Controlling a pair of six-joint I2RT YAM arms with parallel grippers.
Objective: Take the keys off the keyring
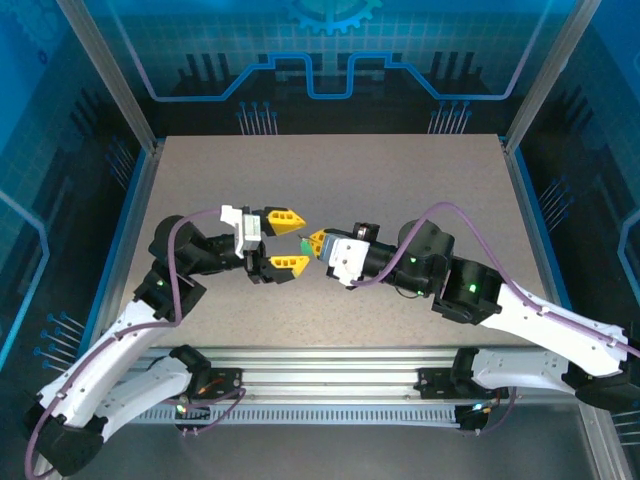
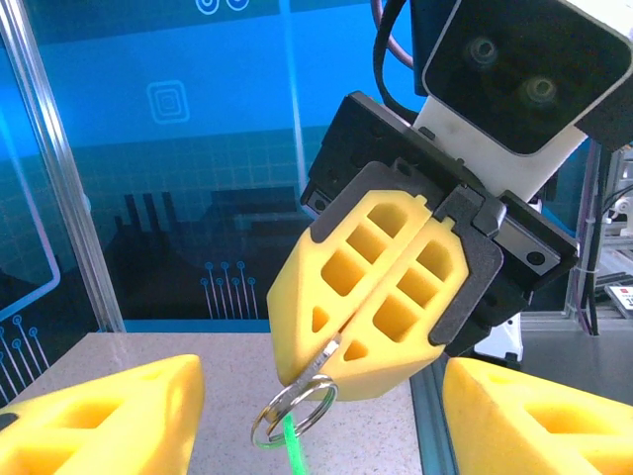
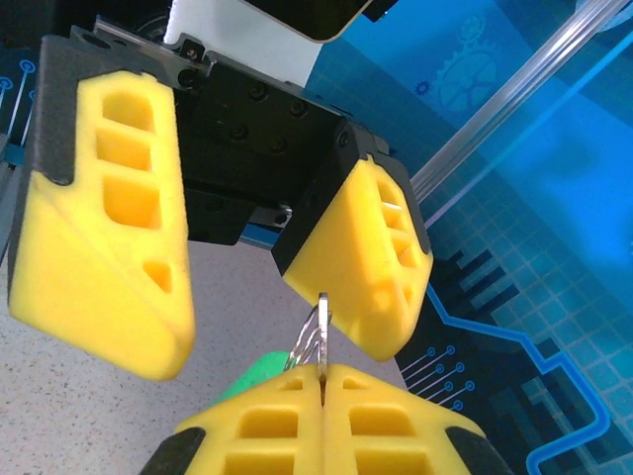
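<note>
Right pincer (image 1: 322, 243): pressed together on a flat metal key on the keyring (image 3: 319, 332), holding it in the air above the middle of the counter (image 1: 330, 180).
Left pincer (image 1: 298, 240): spread and holding nothing, its tips facing the right pincer's, just beside them.
Key relation: the key jutted from the right tips toward the gap between the left fingers, edge-on from the right wrist.
Hanging part: a green piece (image 2: 290, 445) drooped below the ring; key head or tag, I could not tell.
Nearer free arm: the left.
Surface: speckled beige, flat.
Room: blue printed panels, aluminium posts.
</note>
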